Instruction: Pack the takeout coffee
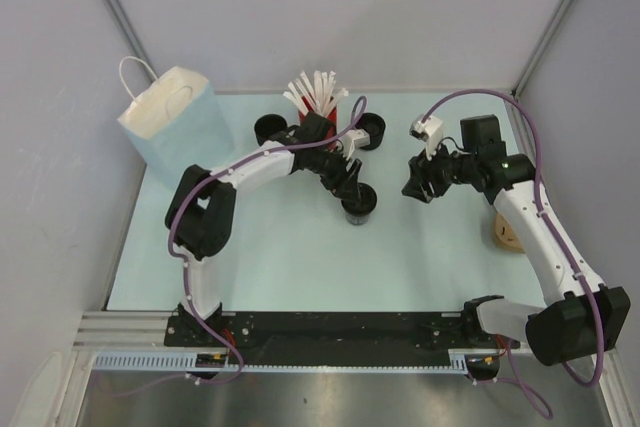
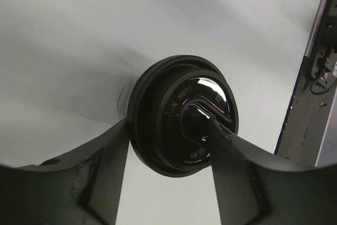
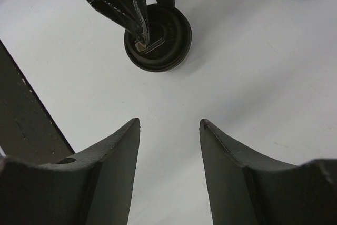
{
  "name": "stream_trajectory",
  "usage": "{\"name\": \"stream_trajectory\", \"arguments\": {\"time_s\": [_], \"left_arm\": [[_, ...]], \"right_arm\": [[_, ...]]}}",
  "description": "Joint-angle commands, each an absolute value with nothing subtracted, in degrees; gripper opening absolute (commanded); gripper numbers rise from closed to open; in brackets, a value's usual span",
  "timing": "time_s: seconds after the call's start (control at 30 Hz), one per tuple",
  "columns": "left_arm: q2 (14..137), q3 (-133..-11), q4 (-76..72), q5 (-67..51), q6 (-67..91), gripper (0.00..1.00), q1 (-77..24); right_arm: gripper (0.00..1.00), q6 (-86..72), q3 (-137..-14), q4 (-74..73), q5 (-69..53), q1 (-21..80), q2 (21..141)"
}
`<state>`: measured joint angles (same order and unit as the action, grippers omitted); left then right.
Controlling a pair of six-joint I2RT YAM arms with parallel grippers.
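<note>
Grasping seems the step: left claw (image 2: 167,125) is over the coffee cup's lid, clamped or not I cannot tell; right claw (image 3: 169,125) gapes alongside. Next probably needs squeezing, then lifting toward the bag (image 1: 170,112).

1. Left arm (image 1: 250,169) stretches forward and rightward, with the wrist bent down. The left gripper (image 1: 352,190) points at the table, fingers (image 2: 95,177) parted.
2. Right arm (image 1: 540,227) bends leftward. The right gripper (image 1: 412,192) hangs right of the left one, apart from it, fingers (image 3: 105,167) spread.
</note>
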<state>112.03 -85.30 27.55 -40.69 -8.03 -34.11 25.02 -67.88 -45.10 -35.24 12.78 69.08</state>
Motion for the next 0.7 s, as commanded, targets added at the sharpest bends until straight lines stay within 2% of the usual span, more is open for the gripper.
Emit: {"name": "stream_trajectory", "arguments": {"time_s": [0.0, 0.1, 0.37, 0.67], "left_arm": [[113.9, -86.66, 27.95, -41.84, -8.35, 0.6, -33.84], [114.43, -86.05, 27.95, -42.19, -8.44, 0.56, -33.4], [114.7, -83.94, 27.6, -41.31, -9.14, 0.56, -32.78], [115.93, -84.55, 28.12, -38.23, -9.05, 0.66, -32.87]], "right_arm": [[0.53, 24.87, -67.94, -44.21, -37.79, 12.92, 68.55], [0.53, 24.79, -67.76, -44.38, -39.81, 13.01, 70.22], [0.53, 20.31, -67.59, -40.44, -43.5, 13.36, 76.98], [0.49, 14.33, -67.59, -33.31, -50.89, 10.11, 88.58]]}}
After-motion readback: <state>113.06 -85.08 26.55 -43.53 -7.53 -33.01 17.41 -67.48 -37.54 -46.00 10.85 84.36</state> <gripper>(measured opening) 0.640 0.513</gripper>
